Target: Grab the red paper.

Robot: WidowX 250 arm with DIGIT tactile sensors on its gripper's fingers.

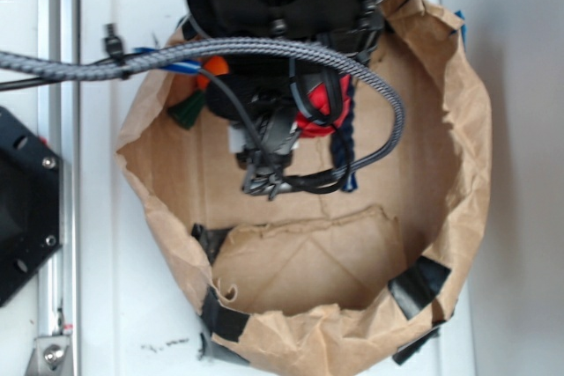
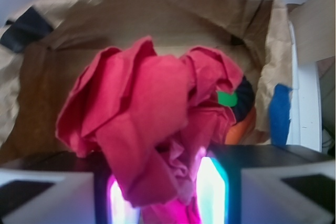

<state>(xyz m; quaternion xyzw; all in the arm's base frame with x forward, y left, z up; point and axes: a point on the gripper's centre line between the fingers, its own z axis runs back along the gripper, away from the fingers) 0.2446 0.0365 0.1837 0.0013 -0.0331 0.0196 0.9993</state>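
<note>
Wrist view: fingers (image 2: pixel 212 195) were clamped on red paper (image 2: pixel 152 124), wad filling the gap btwn them. Carrot (image 2: pixel 241 127), orange w/ green top, sat just behind it. Exterior view: arm (image 1: pixel 273 6) hung over crumpled brown paper bag (image 1: pixel 476 129); red paper (image 1: pixel 319 116) inside bag, under arm.

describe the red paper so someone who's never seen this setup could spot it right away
Start at the big crumpled brown paper bag lying open on the white table. Inside it, under the black robot arm, the bright red wad of wrinkly tissue paper sits between the fingers of the tool. Unlike the smooth orange toy carrot with a green top right behind it, it is folded, rose-like and red.
</note>
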